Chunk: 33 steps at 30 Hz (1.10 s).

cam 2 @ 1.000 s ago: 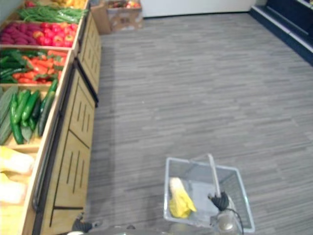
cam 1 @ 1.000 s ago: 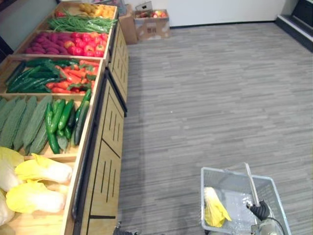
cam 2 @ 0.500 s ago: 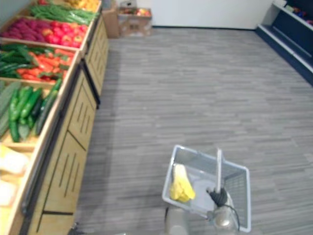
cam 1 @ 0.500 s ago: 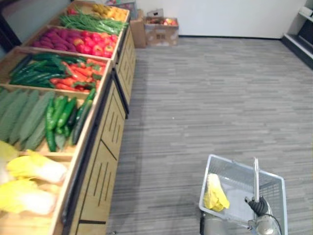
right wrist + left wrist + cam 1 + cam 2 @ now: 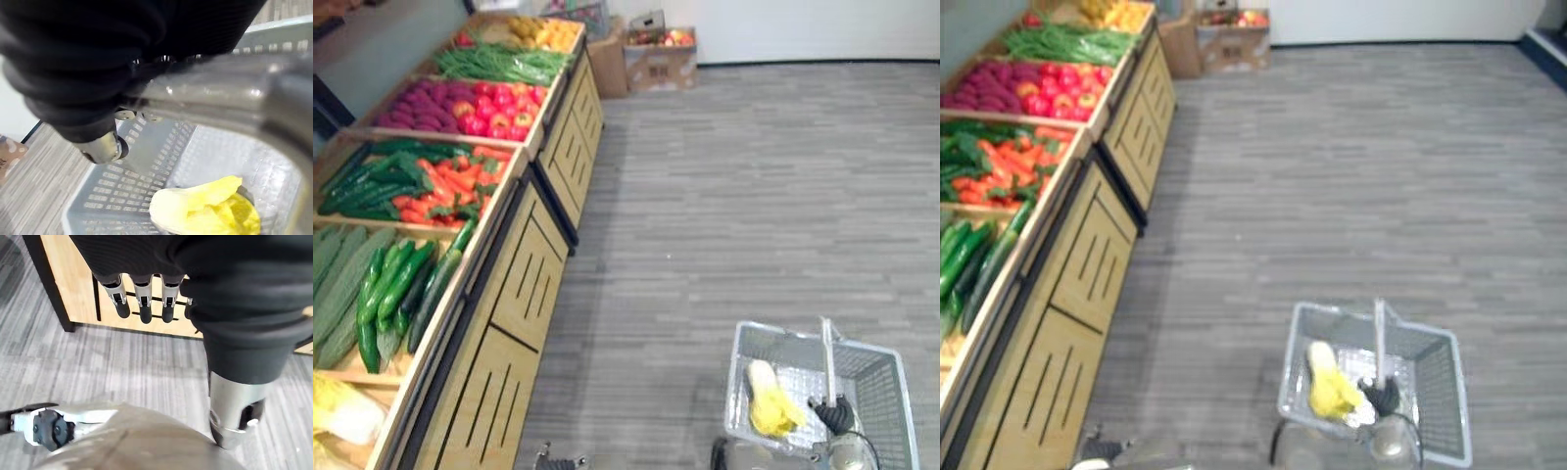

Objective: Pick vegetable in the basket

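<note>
A grey mesh basket (image 5: pixel 740 382) hangs low at my right side over the floor. Its upright handle (image 5: pixel 825 354) is held by my right hand (image 5: pixel 835 415), whose fingers are curled round it; the right wrist view shows that hand (image 5: pixel 105 146) wrapped on the handle (image 5: pixel 220 95). One yellow napa cabbage (image 5: pixel 771 405) lies inside the basket on its left side, also seen as the cabbage (image 5: pixel 205 211) below the handle. My left hand (image 5: pixel 142 303) hangs beside the wooden stand with straight fingers, holding nothing.
A long wooden produce stand (image 5: pixel 524 284) runs along my left: cucumbers (image 5: pixel 396 289), carrots and green vegetables (image 5: pixel 431 181), red fruit (image 5: pixel 494 108), green beans (image 5: pixel 494 64), more napa cabbage (image 5: pixel 342 416). Cardboard boxes (image 5: pixel 656 54) sit at its far end. Grey floor (image 5: pixel 754 196) stretches right.
The whole view has shifted along the stand, so the camera moved. The basket still hangs from my right hand with the cabbage inside.
</note>
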### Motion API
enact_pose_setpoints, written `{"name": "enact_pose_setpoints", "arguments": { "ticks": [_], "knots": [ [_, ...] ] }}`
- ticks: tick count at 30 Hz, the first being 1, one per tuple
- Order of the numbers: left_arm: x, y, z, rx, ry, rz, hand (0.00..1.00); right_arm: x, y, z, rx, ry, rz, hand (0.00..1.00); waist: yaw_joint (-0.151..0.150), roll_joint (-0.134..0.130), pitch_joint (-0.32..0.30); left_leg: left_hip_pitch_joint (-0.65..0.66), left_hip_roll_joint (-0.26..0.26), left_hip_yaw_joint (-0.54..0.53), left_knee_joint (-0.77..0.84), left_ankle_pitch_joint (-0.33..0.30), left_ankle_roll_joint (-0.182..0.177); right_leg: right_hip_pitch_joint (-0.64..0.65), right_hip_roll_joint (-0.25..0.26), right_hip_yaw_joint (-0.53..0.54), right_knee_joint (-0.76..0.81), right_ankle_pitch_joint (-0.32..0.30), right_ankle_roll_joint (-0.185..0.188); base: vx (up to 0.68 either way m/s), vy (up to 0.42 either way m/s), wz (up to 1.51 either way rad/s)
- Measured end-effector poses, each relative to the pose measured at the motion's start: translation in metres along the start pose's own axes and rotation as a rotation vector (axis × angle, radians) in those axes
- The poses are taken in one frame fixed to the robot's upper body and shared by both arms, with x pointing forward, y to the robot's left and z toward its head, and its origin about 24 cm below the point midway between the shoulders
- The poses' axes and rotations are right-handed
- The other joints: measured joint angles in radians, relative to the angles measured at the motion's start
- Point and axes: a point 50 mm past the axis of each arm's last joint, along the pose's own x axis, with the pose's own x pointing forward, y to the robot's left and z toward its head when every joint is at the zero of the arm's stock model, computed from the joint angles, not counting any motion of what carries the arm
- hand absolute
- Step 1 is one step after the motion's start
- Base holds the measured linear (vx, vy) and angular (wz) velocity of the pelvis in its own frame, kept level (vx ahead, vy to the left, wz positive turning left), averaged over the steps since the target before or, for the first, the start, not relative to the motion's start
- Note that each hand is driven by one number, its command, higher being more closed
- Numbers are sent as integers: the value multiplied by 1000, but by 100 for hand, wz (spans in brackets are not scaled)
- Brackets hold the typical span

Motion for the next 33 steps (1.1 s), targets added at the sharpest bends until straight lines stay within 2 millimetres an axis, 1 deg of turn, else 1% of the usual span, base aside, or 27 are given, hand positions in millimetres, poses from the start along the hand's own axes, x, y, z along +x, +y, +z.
{"name": "enact_pose_setpoints", "arguments": {
  "ticks": [1,3,4,5,6,7,8,9,10,11,13,14,16,17,18,19,20,21,22,23,24,25,27,29,30,32,33],
  "knots": [
    [0,1,2,-6,-13,7,0,-2,-1,-4,-4,10,-2,100,9,-2,1,-54,-20,19,-19,-36,13,49,-1,-6,-37,-3,5,270,16,0],
    [-1,0,2,-15,-16,11,0,-3,0,-8,-2,30,-6,100,25,-4,3,-113,-48,58,-170,-71,13,96,-8,-7,-79,-2,11,318,94,-13],
    [-3,0,-2,-25,-3,30,0,-5,3,-9,16,46,-14,100,29,-12,4,-110,-82,88,-464,-64,20,130,-28,-6,-103,-14,40,252,116,-18],
    [-3,0,-2,-28,-5,33,0,-6,4,-8,18,44,-15,100,28,-13,4,-105,-86,92,-525,-56,26,135,-33,-7,-106,-18,46,399,223,-17],
    [-4,0,-3,-45,0,44,0,-8,5,-11,21,51,-18,100,27,-12,4,-77,-98,97,-730,-7,35,155,-46,-6,-113,-33,71,270,180,-6],
    [-5,-1,-5,-53,6,48,0,-10,6,-12,21,55,-18,100,27,-12,4,-68,-99,94,-808,16,36,167,-52,-3,-113,-44,84,418,306,-9],
    [-7,-1,-8,-60,17,52,0,-14,11,-15,25,69,-14,100,29,-22,1,-62,-104,116,-837,111,29,187,-72,3,-115,-65,110,388,277,-4],
    [-6,4,-9,-52,14,64,0,-17,17,-16,37,79,-4,100,27,-38,-12,-63,-122,157,-817,136,54,207,-98,11,-132,-70,111,424,275,-6],
    [-5,7,-8,-47,8,70,0,-19,21,-15,39,76,9,100,27,-55,-20,-69,-132,174,-800,113,60,208,-109,23,-140,-66,113,443,224,-17],
    [-4,9,-7,-42,4,76,0,-20,27,-10,38,56,30,100,36,-70,-22,-94,-138,185,-748,66,78,198,-121,52,-151,-29,104,424,255,-25],
    [-2,14,-10,-18,11,81,0,-22,34,-8,41,50,52,100,40,-94,-40,-90,-158,210,-727,32,99,183,-145,107,-128,24,114,396,287,-20],
    [-2,15,-12,-5,24,80,0,-22,36,-9,36,55,63,100,40,-106,-53,-65,-179,222,-742,13,114,145,-161,152,-51,55,130,384,280,-15],
    [-3,15,-16,20,37,72,0,-17,35,-5,34,41,63,100,29,-105,-52,9,-195,229,-783,-9,127,52,-168,203,179,162,154,392,277,-10],
    [-2,15,-17,66,33,57,0,-15,34,-3,38,39,56,100,25,-103,-52,69,-198,234,-819,-22,136,-16,-167,227,349,277,179,313,218,6],
    [-1,17,-16,109,17,44,0,-14,31,-3,38,37,47,100,18,-98,-51,117,-201,230,-839,-36,144,-79,-153,245,495,297,197,382,232,11],
    [-1,17,-15,124,7,40,0,-13,30,-3,34,33,45,100,16,-100,-53,139,-203,225,-848,-42,147,-107,-143,247,554,294,194,332,143,20],
    [1,18,-12,145,-8,33,0,-13,29,-3,29,32,47,100,17,-103,-54,189,-212,216,-872,-47,149,-150,-121,237,619,259,191,404,124,27],
    [1,18,-10,163,-20,27,0,-13,28,-3,29,26,46,100,6,-102,-54,234,-217,205,-901,-47,149,-177,-100,218,620,208,177,322,63,31],
    [1,18,-10,167,-23,25,0,-13,28,-3,30,24,46,100,-1,-100,-55,251,-218,201,-912,-47,149,-190,-91,207,604,181,164,306,13,34],
    [1,16,-9,177,-26,18,0,-13,29,-2,32,21,46,100,-8,-95,-55,281,-219,189,-932,-47,150,-217,-77,186,543,140,139,234,-16,31],
    [2,15,-7,175,-26,12,0,-12,28,-2,35,19,41,100,-13,-90,-54,299,-217,172,-942,-49,153,-230,-66,168,470,125,117,341,-83,47],
    [2,13,-4,154,-27,12,0,-12,26,-2,39,21,34,100,-21,-84,-52,318,-210,151,-949,-57,151,-238,-51,155,318,118,105,279,-110,49],
    [2,11,-2,130,-24,14,0,-11,25,-2,42,22,29,100,-24,-78,-49,332,-200,145,-950,-73,140,-237,-42,155,203,121,105,272,-151,38],
    [2,7,-2,88,-11,17,0,-10,23,-1,57,27,15,100,-23,-65,-46,372,-169,123,-932,-126,97,-236,-44,155,-30,152,114,252,-191,28],
    [1,7,-3,82,-5,18,0,-10,22,-2,59,29,13,100,-21,-64,-45,380,-160,121,-928,-140,84,-235,-47,152,-71,167,112,286,-265,14],
    [1,10,-6,48,14,30,0,-13,23,-3,73,36,6,100,-3,-71,-46,409,-132,118,-898,-209,34,-236,-66,128,-133,218,120,379,-409,6],
    [0,6,-6,28,24,25,0,-13,20,-5,75,46,-4,100,-4,-64,-50,431,-102,104,-902,-234,7,-237,-52,97,-86,286,124,408,-443,25]
  ]
}}
